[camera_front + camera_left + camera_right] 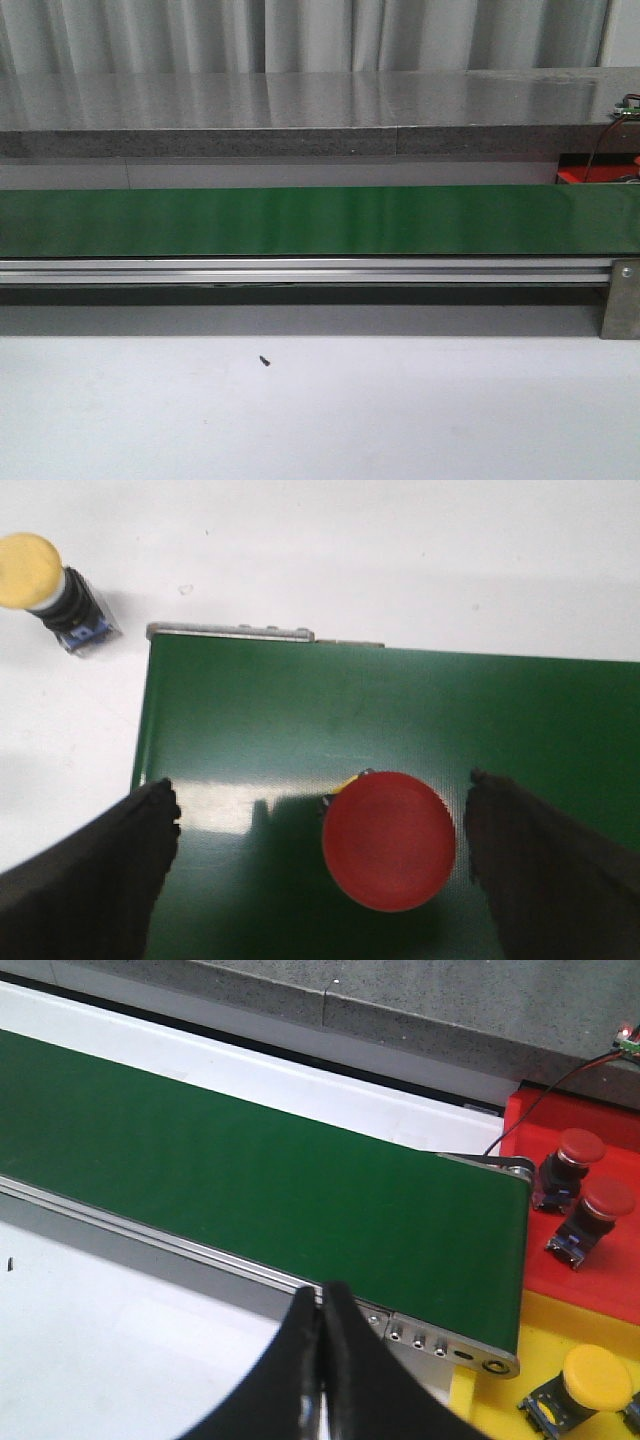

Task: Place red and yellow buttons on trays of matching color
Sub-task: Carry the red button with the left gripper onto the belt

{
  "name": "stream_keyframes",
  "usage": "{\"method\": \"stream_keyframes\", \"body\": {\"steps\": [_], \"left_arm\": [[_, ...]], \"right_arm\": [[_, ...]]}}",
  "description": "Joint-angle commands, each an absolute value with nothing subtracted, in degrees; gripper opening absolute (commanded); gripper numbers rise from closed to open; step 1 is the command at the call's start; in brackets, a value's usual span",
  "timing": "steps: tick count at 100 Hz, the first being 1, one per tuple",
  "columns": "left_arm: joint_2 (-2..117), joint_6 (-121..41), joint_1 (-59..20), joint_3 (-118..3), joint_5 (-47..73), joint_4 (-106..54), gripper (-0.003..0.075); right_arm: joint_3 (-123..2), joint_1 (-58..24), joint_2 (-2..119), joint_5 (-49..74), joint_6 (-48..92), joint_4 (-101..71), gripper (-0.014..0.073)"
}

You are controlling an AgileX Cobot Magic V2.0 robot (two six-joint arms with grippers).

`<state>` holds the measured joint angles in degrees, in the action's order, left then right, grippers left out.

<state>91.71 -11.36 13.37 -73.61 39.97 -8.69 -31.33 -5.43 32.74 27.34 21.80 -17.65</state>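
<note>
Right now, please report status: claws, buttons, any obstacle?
Left claw open, straddling red button on green belt. Right claw shut, empty. Nothing blocking.

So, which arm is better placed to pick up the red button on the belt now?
The left. Its open gripper already straddles the red button on the green belt. The right gripper is shut, with no loose button near it.
</note>
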Motion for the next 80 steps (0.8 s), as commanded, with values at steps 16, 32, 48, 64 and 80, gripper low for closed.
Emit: {"method": "stream_keyframes", "body": {"steps": [16, 32, 48, 64, 80], "left_arm": [[83.9, -11.4, 15.2, -75.2, 35.0, -8.1, 0.0582], [84.1, -11.4, 21.3, -75.2, 32.3, -7.3, 0.0582], [84.9, -11.4, 28.2, -75.2, 27.9, -5.3, 0.0582], [87.8, -9.8, 34.5, -75.2, 24.5, -5.3, 0.0582], [93.0, -9.4, 38.1, -75.2, 23.1, -5.7, 0.0579]], "right_arm": [[-32.8, -5.2, 32.7, 23.5, 21.9, -17.7, -0.0060], [-32.8, -5.2, 32.7, 23.5, 21.9, -17.7, -0.0060], [-32.8, -5.2, 32.7, 23.5, 21.9, -17.7, -0.0060], [-32.8, -5.2, 32.7, 23.5, 21.9, -17.7, -0.0060], [-32.8, -5.2, 32.7, 23.5, 21.9, -17.7, -0.0060]]}}
